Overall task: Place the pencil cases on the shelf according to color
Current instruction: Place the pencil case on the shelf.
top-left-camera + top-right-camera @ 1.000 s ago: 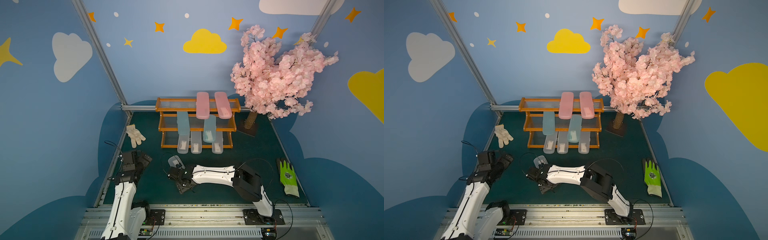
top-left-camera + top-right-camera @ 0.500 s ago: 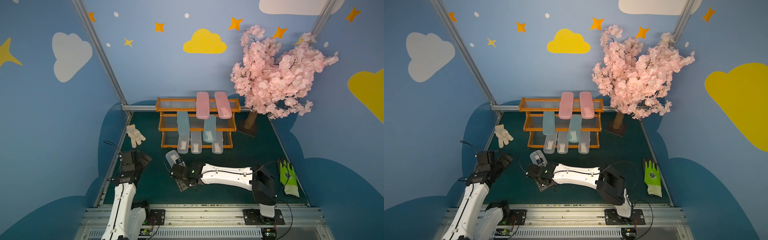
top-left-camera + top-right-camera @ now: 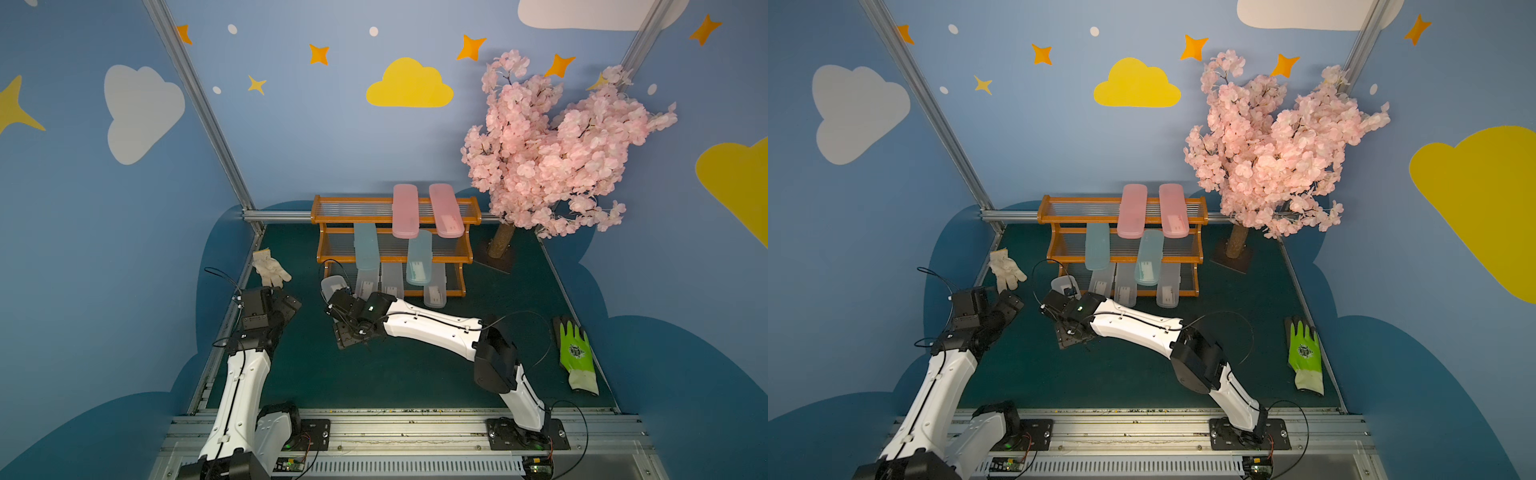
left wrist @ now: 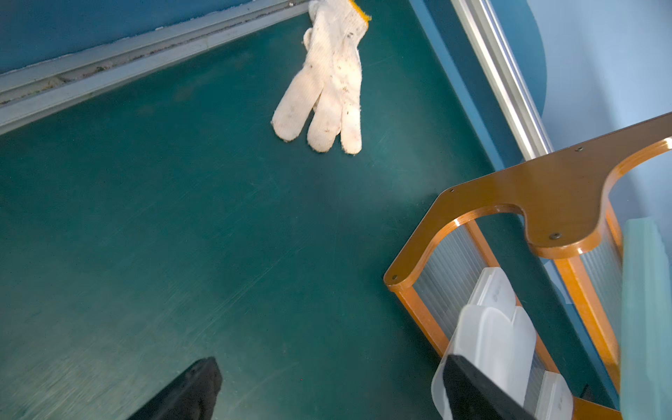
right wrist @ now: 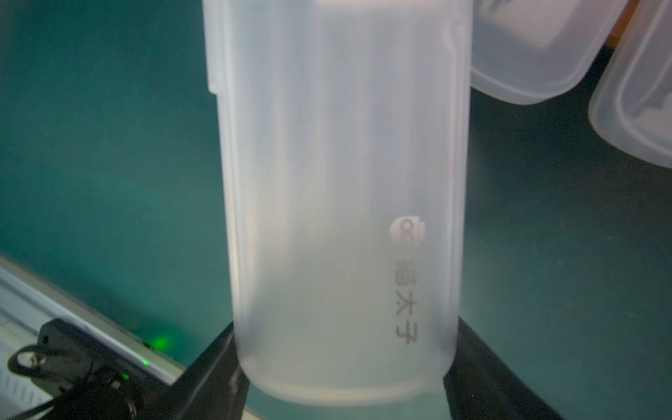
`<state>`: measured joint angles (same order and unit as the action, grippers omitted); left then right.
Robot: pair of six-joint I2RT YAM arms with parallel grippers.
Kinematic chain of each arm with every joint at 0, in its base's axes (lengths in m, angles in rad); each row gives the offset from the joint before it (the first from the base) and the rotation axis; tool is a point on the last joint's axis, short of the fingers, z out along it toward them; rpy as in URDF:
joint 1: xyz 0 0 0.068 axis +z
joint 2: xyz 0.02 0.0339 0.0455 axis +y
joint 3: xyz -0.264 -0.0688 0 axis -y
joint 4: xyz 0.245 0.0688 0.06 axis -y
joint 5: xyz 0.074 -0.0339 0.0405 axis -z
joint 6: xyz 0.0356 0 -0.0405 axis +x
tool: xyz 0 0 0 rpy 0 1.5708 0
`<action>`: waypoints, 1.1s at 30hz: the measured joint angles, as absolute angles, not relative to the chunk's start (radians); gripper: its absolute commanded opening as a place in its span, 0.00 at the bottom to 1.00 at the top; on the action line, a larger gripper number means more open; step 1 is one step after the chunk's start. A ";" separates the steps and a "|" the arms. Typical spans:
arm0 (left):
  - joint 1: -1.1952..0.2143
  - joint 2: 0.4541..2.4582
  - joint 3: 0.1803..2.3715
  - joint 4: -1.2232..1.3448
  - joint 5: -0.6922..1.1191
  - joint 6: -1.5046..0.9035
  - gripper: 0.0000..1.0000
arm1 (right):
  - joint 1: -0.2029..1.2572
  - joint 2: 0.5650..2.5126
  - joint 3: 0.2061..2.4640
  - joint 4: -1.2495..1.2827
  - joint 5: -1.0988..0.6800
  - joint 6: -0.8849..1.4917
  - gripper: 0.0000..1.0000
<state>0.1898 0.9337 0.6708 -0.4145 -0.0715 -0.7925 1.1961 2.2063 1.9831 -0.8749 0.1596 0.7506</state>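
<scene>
The frosted pencil case [image 5: 342, 203] clamped between the right jaws

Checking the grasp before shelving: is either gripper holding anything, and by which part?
The right gripper clamps a clear pencil case by its long sides near one rounded end. The left gripper is open and empty.

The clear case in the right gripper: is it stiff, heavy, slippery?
Probably stiff: the clear case juts straight from the right gripper without sagging. Likely light: thin walls, nothing showing inside. Its smooth plastic might slip or pivot, being held near one end only.
</scene>
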 measured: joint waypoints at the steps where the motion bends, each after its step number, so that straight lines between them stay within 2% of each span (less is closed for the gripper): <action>1: 0.190 0.937 0.674 -0.409 -0.072 -0.793 1.00 | 1.186 2.226 1.995 -0.878 0.151 0.761 0.52; 26: 0.190 0.978 0.622 -0.321 0.023 -0.808 1.00 | 1.073 2.467 2.244 -0.767 0.091 0.921 0.57; 27: 0.190 0.982 0.622 -0.320 0.028 -0.808 1.00 | 1.069 2.475 2.258 -0.763 0.088 0.921 0.61; 31: 0.190 0.988 0.622 -0.320 0.038 -0.808 1.00 | 1.061 2.505 2.304 -0.749 0.075 0.925 0.86; 33: 0.190 0.988 0.622 -0.320 0.043 -0.808 1.00 | 1.057 2.509 2.309 -0.740 0.068 0.931 0.93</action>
